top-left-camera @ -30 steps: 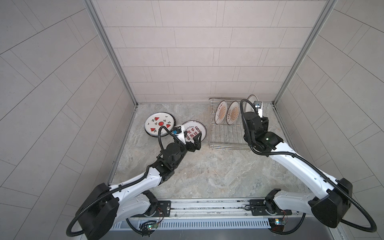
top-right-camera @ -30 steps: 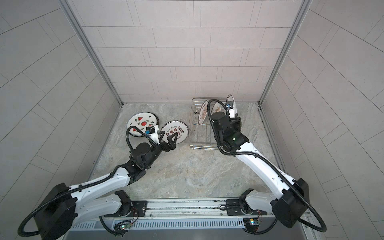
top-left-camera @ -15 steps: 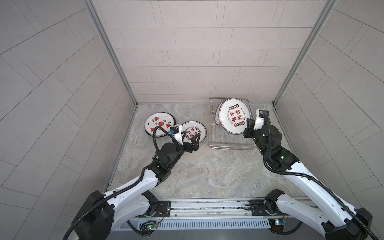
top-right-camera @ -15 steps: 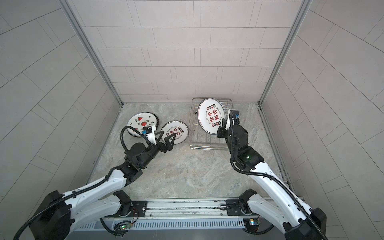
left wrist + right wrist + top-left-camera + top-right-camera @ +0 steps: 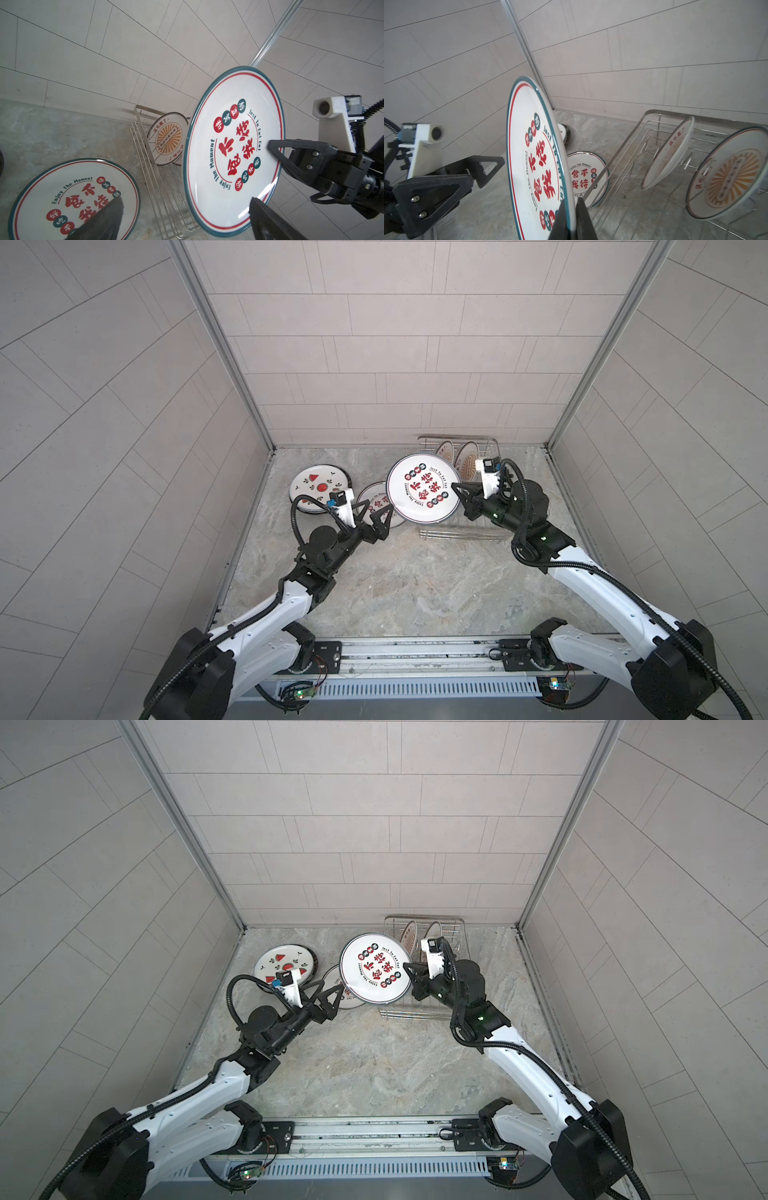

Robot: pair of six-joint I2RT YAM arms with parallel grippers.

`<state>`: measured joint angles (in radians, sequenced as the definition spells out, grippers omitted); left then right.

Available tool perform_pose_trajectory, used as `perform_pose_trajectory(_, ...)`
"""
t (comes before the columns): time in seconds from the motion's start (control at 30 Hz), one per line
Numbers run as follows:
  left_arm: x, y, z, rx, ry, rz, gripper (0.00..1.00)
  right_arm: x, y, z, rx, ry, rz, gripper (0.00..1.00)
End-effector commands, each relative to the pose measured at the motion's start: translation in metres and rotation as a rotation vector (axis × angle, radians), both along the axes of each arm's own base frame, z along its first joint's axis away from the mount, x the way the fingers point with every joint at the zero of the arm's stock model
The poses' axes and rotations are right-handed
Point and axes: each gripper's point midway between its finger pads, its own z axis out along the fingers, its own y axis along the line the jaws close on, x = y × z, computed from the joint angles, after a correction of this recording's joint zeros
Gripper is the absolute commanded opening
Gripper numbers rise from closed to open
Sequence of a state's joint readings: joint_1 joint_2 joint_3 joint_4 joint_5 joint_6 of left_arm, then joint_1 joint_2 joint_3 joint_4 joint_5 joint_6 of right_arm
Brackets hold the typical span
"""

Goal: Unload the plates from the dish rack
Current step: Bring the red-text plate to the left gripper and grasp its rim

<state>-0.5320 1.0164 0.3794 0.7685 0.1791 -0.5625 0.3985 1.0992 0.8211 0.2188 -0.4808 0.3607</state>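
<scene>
My right gripper [image 5: 457, 490] is shut on the rim of a white plate with red characters [image 5: 424, 488], held upright in the air off the left side of the dish rack [image 5: 457, 533]. In the right wrist view the fingers [image 5: 583, 216] pinch that plate [image 5: 537, 162] edge-on. My left gripper [image 5: 376, 512] stands open just left of the held plate's lower edge, with nothing between its fingers, above a second red-character plate [image 5: 374, 501] lying on the table. Two sunburst plates [image 5: 445, 450] [image 5: 469, 456] stand in the rack. In the left wrist view the held plate [image 5: 234, 149] faces the camera.
A watermelon plate [image 5: 318, 485] lies at the back left on top of a dark-rimmed plate [image 5: 348, 481]. The tiled back wall runs close behind the rack, and the side wall's metal post [image 5: 552, 443] stands to its right. The marble tabletop [image 5: 415, 585] stretches in front.
The right gripper has lifted the red-character plate out of the rack and carried it left and forward, towards the left gripper. The left gripper has stayed open in nearly the same place.
</scene>
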Motion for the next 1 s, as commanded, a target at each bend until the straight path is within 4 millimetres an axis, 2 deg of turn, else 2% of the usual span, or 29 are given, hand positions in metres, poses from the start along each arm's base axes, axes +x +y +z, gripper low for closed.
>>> perform_pose_trajectory(0.0, 0.000, -0.004, 0.009, -0.074, -0.006, -0.024, 0.97, -0.019, 0.013, 0.050, 0.100, -0.126, 0.142, 0.00)
perform_pose_trajectory(0.1, 0.002, -0.008, 0.007, -0.104, 0.012, -0.041, 0.88, -0.021, 0.013, 0.049, 0.112, -0.121, 0.159, 0.00)
perform_pose_trajectory(0.23, -0.001, -0.018, 0.011, -0.120, 0.017, -0.102, 0.66, -0.020, 0.015, 0.046, 0.099, -0.114, 0.175, 0.00)
perform_pose_trajectory(0.43, -0.005, -0.020, 0.011, -0.144, 0.035, -0.126, 0.50, -0.014, 0.019, 0.039, 0.093, -0.091, 0.185, 0.00)
perform_pose_trajectory(0.67, -0.006, -0.027, 0.006, -0.200, 0.092, -0.165, 0.12, -0.011, 0.022, 0.034, 0.086, -0.073, 0.193, 0.00)
perform_pose_trajectory(0.77, -0.005, -0.027, 0.003, -0.203, 0.104, -0.164, 0.08, -0.010, 0.021, 0.033, 0.084, -0.067, 0.186, 0.00)
perform_pose_trajectory(0.87, -0.003, -0.027, 0.000, -0.204, 0.115, -0.156, 0.02, -0.009, 0.025, 0.029, 0.070, -0.051, 0.187, 0.06)
perform_pose_trajectory(0.97, -0.003, -0.026, 0.000, -0.210, 0.117, -0.150, 0.00, -0.008, 0.029, 0.024, 0.048, -0.036, 0.192, 0.09)
